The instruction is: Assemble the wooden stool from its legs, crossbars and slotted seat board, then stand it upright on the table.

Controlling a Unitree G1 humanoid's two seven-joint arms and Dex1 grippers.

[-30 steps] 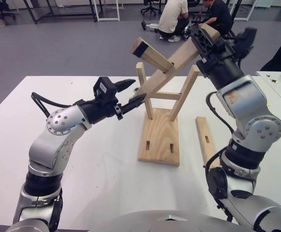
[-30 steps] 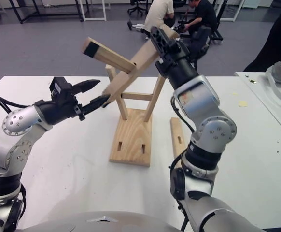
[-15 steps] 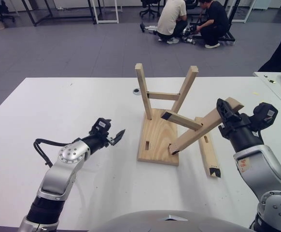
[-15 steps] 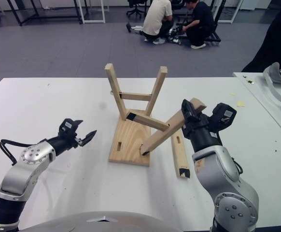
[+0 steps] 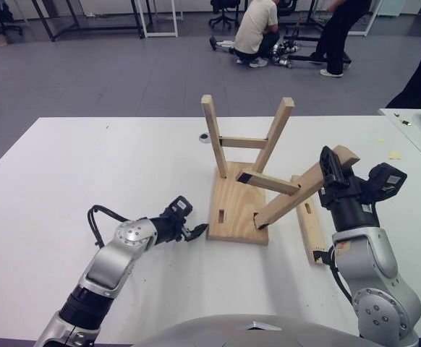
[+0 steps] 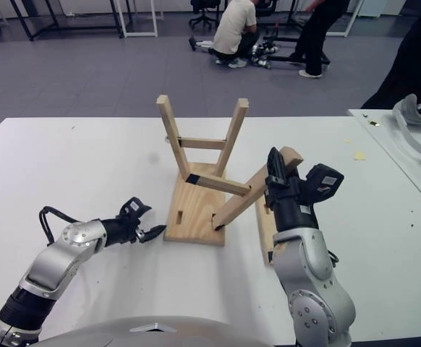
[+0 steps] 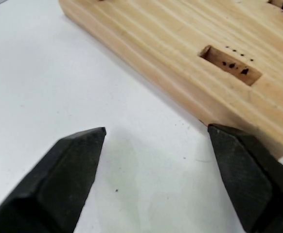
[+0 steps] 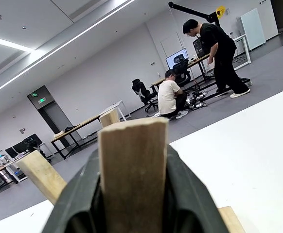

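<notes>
- While the slotted seat board [image 5: 234,210] lies flat on the counter [image 5: 87,166], the left gripper [image 5: 196,233] sits low at its near-left corner. It is spread wide, with one fingertip [image 7: 238,160] right at the board's edge.
- Over to the right gripper [image 5: 332,168]: it is pinching the upper end of a tilted leg [image 5: 290,202], whose foot rests on the board beside a slot.
- Two joined legs [image 5: 244,142] stand at the board's far end, and a loose leg [image 5: 312,228] lies alongside the board.

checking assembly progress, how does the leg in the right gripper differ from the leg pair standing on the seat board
The standing leg pair rises from the seat board's far end, ungripped; the held leg slants, clamped in the right gripper, its lower end at the board's near end. The standing pair's crossbar joins two legs; the held leg's crossbar has one end free. Both are wood.
</notes>
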